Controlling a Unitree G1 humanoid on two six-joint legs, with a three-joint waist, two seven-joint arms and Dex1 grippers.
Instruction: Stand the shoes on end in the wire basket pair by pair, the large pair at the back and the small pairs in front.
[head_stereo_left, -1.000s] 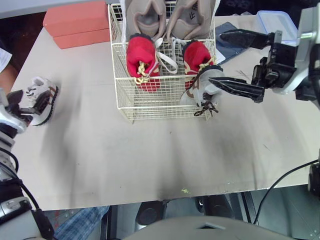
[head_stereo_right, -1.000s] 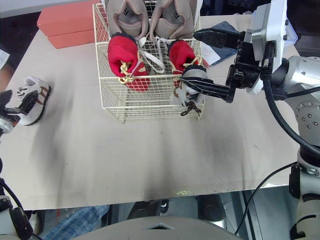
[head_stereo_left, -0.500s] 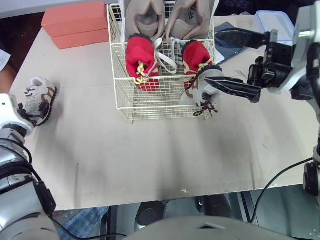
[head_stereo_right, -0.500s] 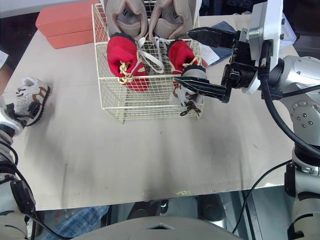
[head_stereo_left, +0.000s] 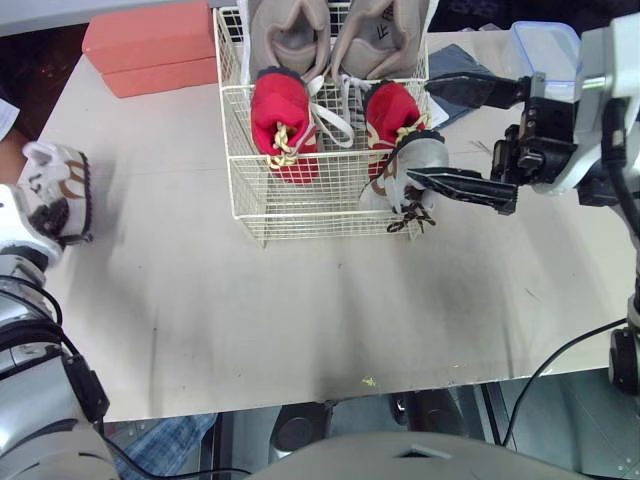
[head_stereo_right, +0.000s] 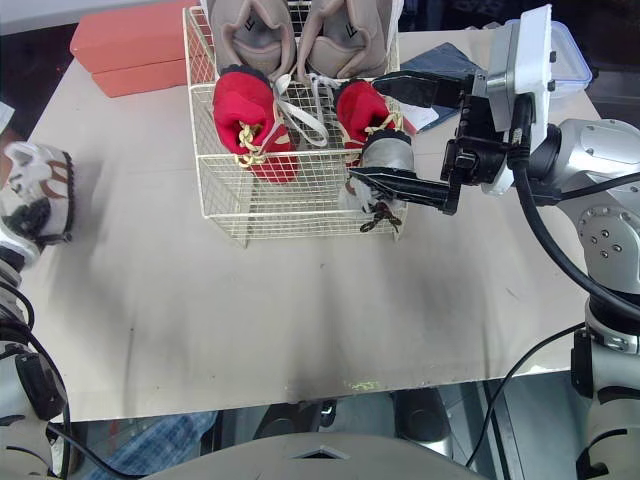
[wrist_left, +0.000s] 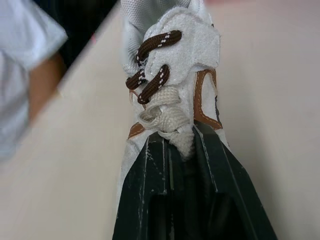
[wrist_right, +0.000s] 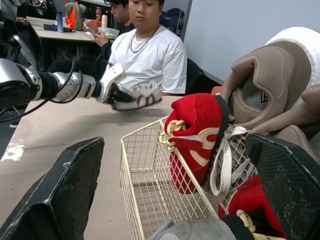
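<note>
Left claw (wrist_left: 177, 138) tight around white shoe (wrist_left: 199, 47)

Tan shoes (head_stereo_left: 292, 35) cropped at top

No lettering, brand or number can be read; the large tan suede shoes (head_stereo_left: 385, 40) at the back of the white wire basket (head_stereo_left: 300, 215), beyond the spread jaws of the right gripper (head_stereo_left: 420, 131), bear small dark heel marks (head_stereo_left: 384, 30), illegible
</note>
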